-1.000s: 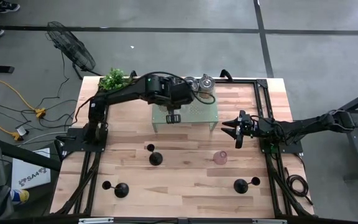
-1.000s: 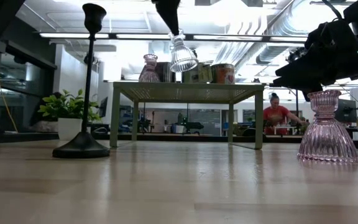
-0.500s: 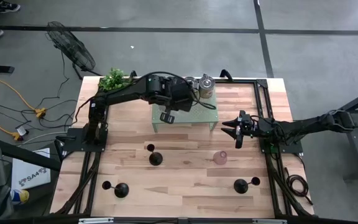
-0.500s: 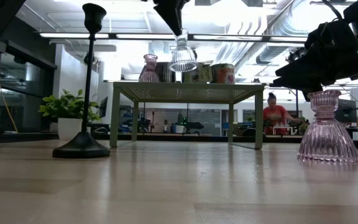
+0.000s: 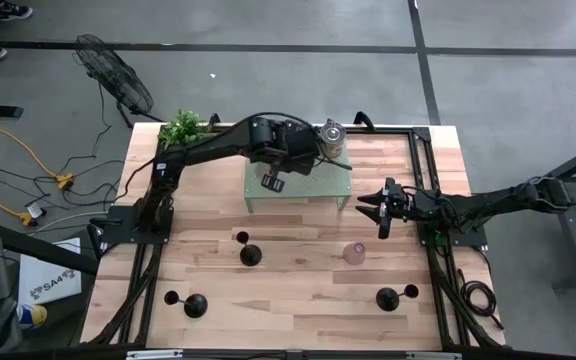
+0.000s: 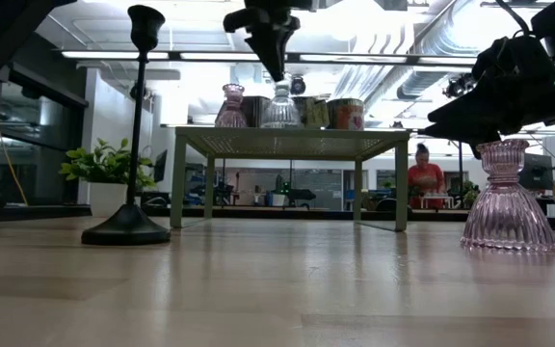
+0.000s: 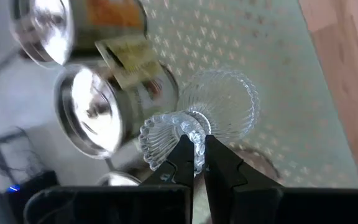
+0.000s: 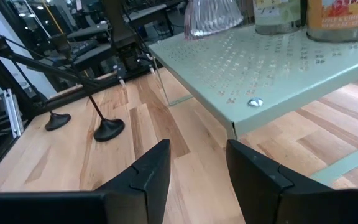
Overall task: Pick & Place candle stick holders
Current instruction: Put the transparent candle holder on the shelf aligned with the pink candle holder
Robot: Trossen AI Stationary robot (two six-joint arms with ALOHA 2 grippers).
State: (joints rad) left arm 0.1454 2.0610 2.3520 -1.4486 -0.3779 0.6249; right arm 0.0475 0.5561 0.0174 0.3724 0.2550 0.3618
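Three black candle stick holders stand on their round bases on the wooden table: one near the middle (image 5: pixel 250 254), one near left (image 5: pixel 197 305), one near right (image 5: pixel 386 297). One also shows in the low view (image 6: pixel 138 125). My left gripper (image 6: pixel 276 69) is over the small green shelf (image 5: pixel 328 185), shut on a clear glass holder (image 6: pixel 279 104) beside a pink glass holder (image 6: pixel 232 104) and cans (image 6: pixel 340 113). My right gripper (image 5: pixel 373 210) is open and empty, right of the shelf. My left gripper pinches the rim of the clear glass holder's top cup (image 7: pixel 178 135) between its two fingertips (image 7: pixel 185 155). The fingers come from above, pointing down. The holder is upright, and its fluted base (image 7: pixel 225 112) sits on the green shelf top.
A pink glass holder (image 5: pixel 354 253) stands on the table near my right gripper, and it also shows in the low view (image 6: pixel 509 198). A potted plant (image 5: pixel 181 127) is at the far left corner. A person (image 6: pixel 429 178) is in the room behind.
My left gripper has carried the clear glass holder toward the table's far edge and down. The holder hung tilted above the shelf before; now it is upright with its base on the shelf top, beside the cans. The gripper stays shut on it.
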